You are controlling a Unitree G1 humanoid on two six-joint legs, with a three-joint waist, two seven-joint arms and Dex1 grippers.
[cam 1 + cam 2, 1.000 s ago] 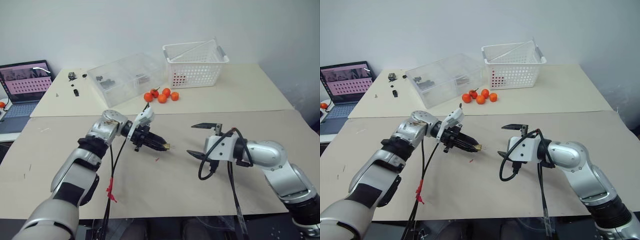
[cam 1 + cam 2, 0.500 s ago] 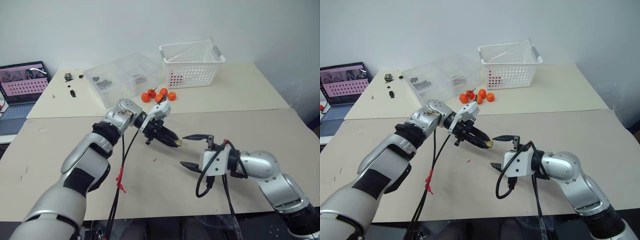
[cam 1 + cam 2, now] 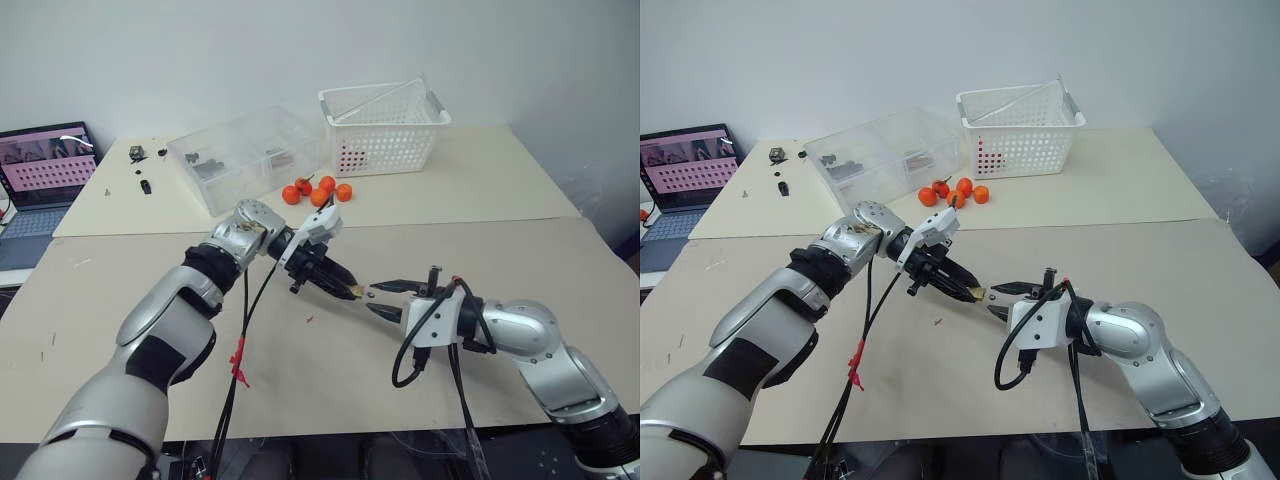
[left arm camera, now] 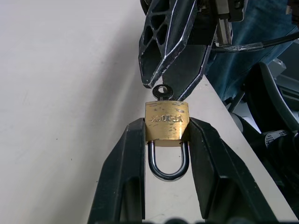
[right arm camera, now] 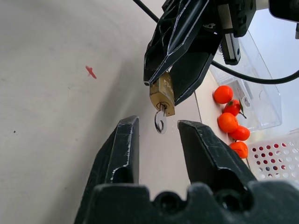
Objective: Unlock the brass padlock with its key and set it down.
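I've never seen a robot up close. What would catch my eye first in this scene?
Probably the small golden brass padlock, pinched between the two black fingers of the left end effector above the beige table, with a thin silvery key sticking out of its keyhole. The right end effector faces it, its fingers on either side of the key but apart from it. Behind, bright orange fruits lie beside a white perforated plastic basket.

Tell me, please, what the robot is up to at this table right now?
The left claw is clamped on the brass padlock, holding it up above the table. The key is already in the lock's keyhole, its round head sticking out. The right claw has its fingers on either side of that key head with gaps showing, so it does not yet grip it. The shackle looks closed.
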